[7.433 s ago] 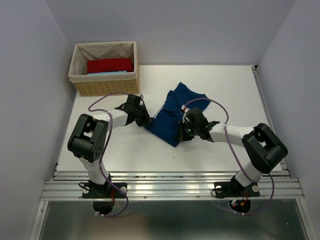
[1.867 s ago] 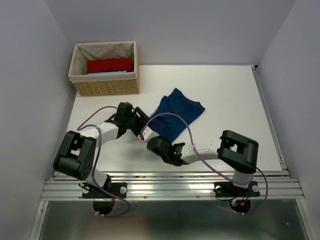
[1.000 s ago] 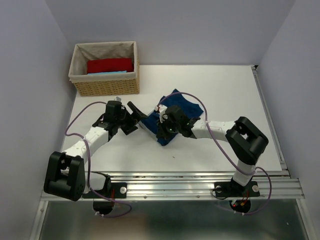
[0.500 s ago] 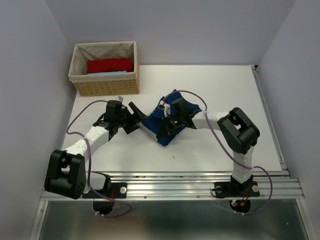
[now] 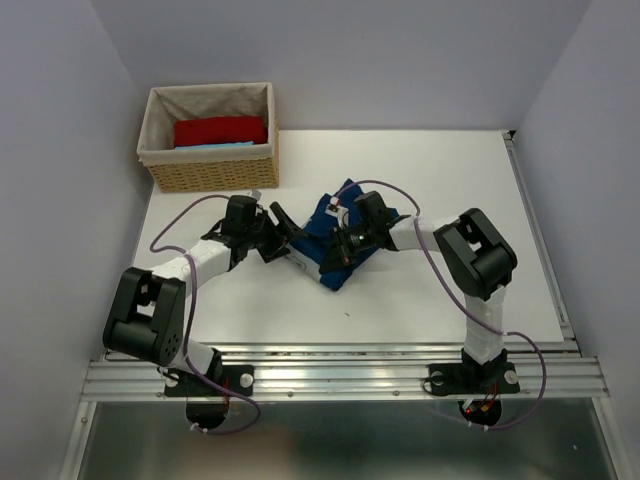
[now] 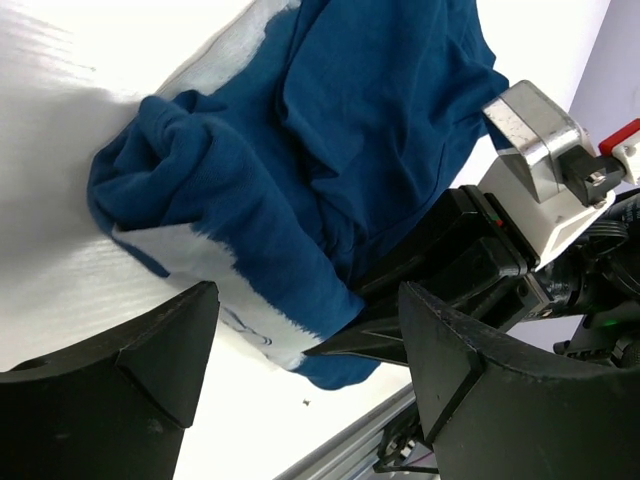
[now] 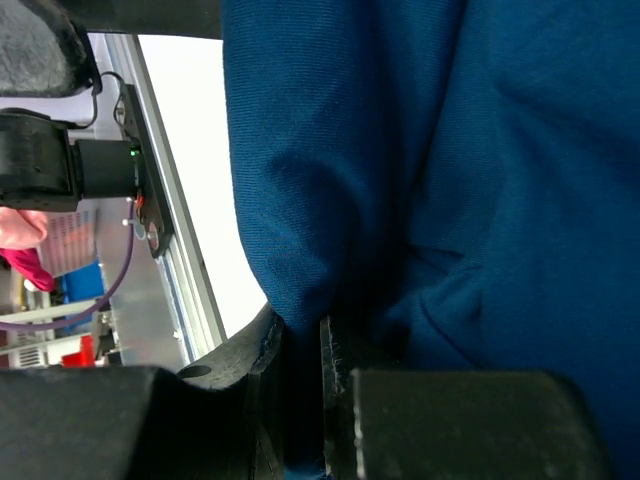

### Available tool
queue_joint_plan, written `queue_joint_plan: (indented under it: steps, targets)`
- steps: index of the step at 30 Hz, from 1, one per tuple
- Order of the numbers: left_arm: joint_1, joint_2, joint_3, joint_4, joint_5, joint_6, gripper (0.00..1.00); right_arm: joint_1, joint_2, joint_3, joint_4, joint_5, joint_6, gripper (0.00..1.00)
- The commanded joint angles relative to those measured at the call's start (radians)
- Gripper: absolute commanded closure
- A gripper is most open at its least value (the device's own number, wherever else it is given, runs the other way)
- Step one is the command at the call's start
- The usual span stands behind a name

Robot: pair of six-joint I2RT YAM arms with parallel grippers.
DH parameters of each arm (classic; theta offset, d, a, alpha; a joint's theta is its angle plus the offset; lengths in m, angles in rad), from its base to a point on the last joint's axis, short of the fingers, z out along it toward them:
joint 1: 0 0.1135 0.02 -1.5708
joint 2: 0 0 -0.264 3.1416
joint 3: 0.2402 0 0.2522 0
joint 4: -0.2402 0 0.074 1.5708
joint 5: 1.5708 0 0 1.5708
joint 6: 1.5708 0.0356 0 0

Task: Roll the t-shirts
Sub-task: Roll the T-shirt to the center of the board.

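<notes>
The dark navy t-shirt [image 5: 322,220] lies bunched and partly rolled in the middle of the white table [image 5: 450,170]. My right gripper [image 5: 343,250] is shut on a fold at its near edge. In the right wrist view a strip of navy cloth [image 7: 450,150] is pinched between the pads [image 7: 335,400]. My left gripper [image 5: 283,233] stands open at the shirt's left side. In the left wrist view its fingers [image 6: 120,380] straddle the shirt's rolled end [image 6: 300,160] without clamping it. Red cloth [image 5: 220,130] and a light-blue strip [image 5: 215,146] lie in the basket.
A wicker basket [image 5: 210,172] with a pale lining stands at the table's far left corner. Grey walls close in on three sides. A metal rail [image 5: 340,365] runs along the near edge by the arm bases.
My left gripper has risen a little by the shirt, its jaws now wide open. The right arm has folded inward, keeping its hold on the fold, and the shirt is bunched tighter.
</notes>
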Motion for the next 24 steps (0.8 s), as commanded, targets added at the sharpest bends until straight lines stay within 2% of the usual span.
queue_joint_plan:
  steps: [1, 16, 19, 20, 22, 24]
  targets:
    - [-0.011, 0.024, 0.051, 0.087, 0.021, 0.013, 0.18, -0.014, 0.018, 0.035, 0.013, -0.048, 0.012, 0.99]
    - [-0.016, 0.144, 0.099, 0.165, 0.041, -0.001, 0.21, -0.051, 0.032, 0.035, 0.013, -0.039, 0.018, 0.99]
    - [-0.016, 0.156, 0.108, 0.165, 0.039, 0.002, 0.21, -0.060, 0.029, 0.029, 0.010, -0.002, 0.020, 0.86]
    - [-0.016, 0.168, 0.111, 0.165, 0.039, 0.004, 0.21, -0.060, 0.018, 0.026, 0.010, 0.010, 0.021, 0.71]
    - [-0.017, 0.185, 0.125, 0.160, 0.038, 0.007, 0.21, -0.060, 0.000, 0.014, 0.005, 0.044, 0.020, 0.49]
    - [-0.017, 0.213, 0.136, 0.157, 0.039, 0.014, 0.21, -0.060, -0.045, 0.002, -0.006, 0.087, 0.014, 0.37]
